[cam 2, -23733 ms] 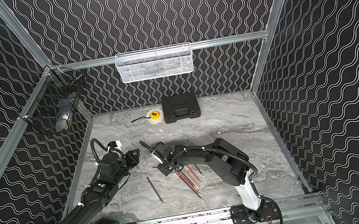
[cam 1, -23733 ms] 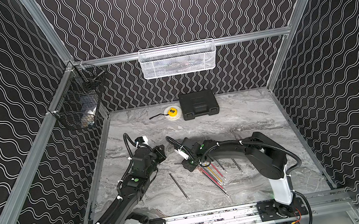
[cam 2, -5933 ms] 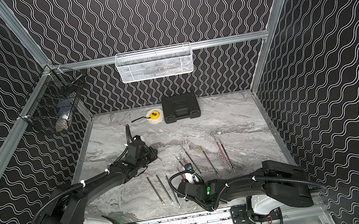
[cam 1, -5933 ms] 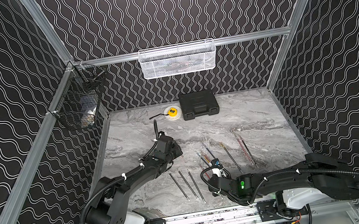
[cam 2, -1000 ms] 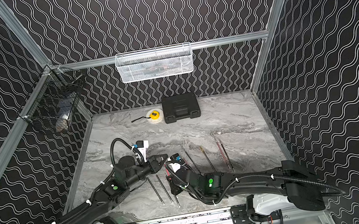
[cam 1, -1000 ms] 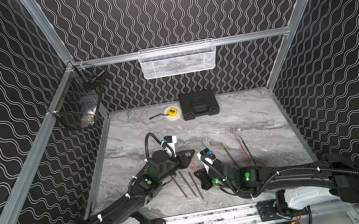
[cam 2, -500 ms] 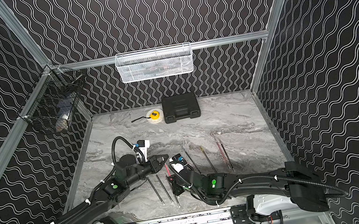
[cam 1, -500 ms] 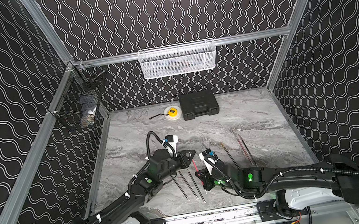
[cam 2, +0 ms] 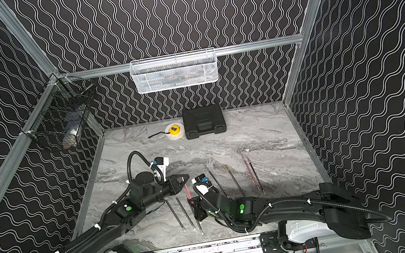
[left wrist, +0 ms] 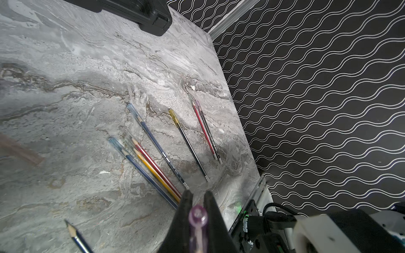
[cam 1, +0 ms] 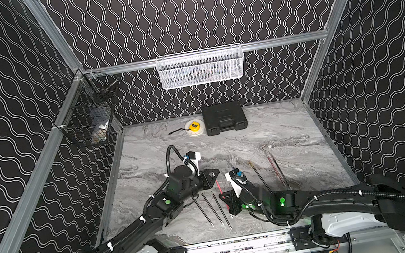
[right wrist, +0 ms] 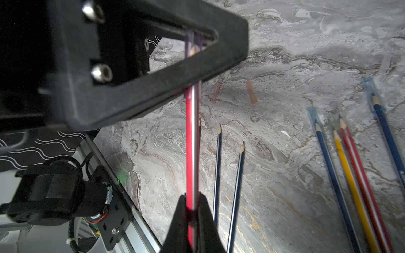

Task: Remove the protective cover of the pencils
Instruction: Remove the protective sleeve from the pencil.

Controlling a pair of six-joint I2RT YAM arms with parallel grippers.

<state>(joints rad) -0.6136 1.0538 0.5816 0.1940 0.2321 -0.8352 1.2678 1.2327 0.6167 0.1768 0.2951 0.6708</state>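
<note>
The left hand (left wrist: 198, 193) is pinching a purplish translucent cap (left wrist: 198, 215) tight between its fingers, holding it above the tabletop (cam 1: 266, 133). The right hand (right wrist: 192, 198), facing it from just beside, is gripping the red pencil (right wrist: 190, 142) low on its shaft. The pencil is running straight from those closed fingers up into the left hand, where its sharpened tip is showing inside the cap. Under the raised pencil, three bare pencils (cam 1: 213, 208) are lying side by side on the tabletop. Just beyond them, two loose reddish caps (right wrist: 251, 92) are resting near each other but not touching. Further to the robot's right, capped pencils (left wrist: 153, 171) are lying in a loose fan: a blue, yellow and red cluster, a single blue one, a dark one with a yellow cap, and a red-and-dark pair nearest the wall.
</note>
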